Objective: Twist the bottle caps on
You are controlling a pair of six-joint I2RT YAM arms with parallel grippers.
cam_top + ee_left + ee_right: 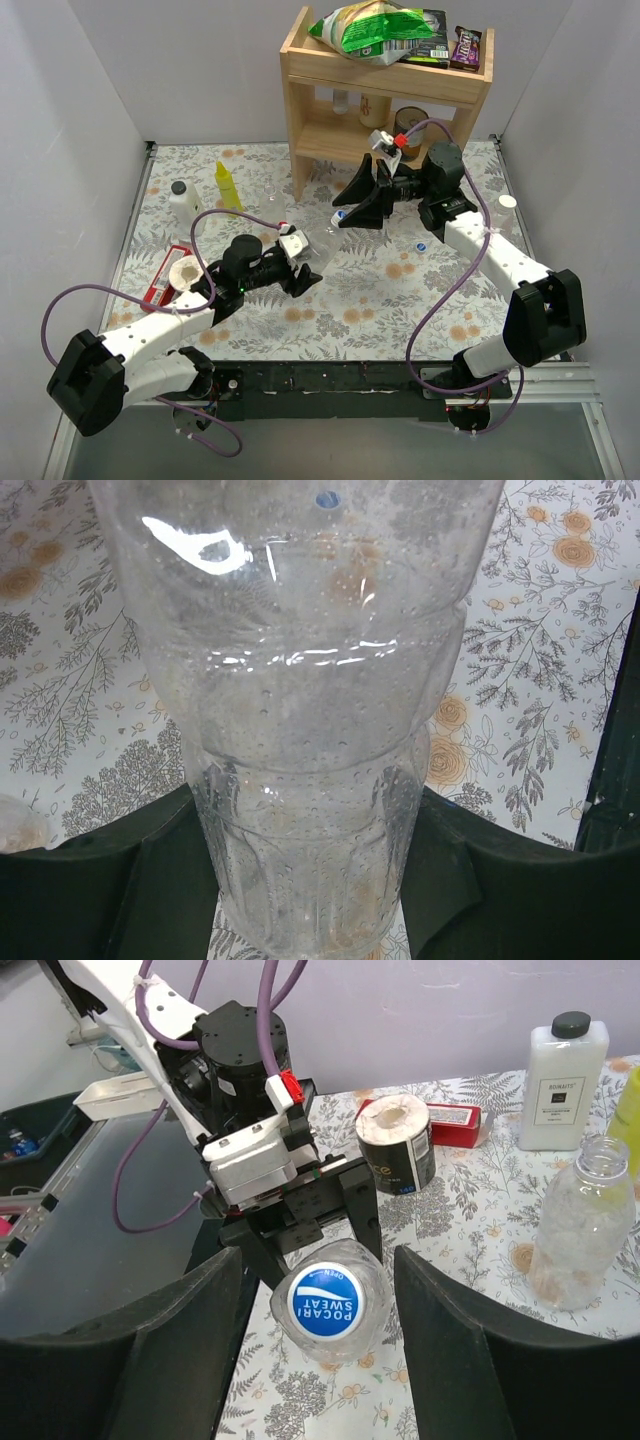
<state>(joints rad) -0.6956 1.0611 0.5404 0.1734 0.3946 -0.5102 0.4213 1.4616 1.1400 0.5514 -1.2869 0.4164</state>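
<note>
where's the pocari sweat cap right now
Right wrist view: the blue cap sits on the clear bottle that the left gripper holds mid-table, between the open fingers of the right gripper.

Left arm [150,338] is reaching low and forward, elbow down, with the left pincer [308,266] turned sideways and gripping the bottle [300,760] between both fingers [90,905]. Right arm [500,262] is folding back leftward to face it. The right pincer [343,212] is hanging spread wide, its fingers [170,1350] well apart.
</note>
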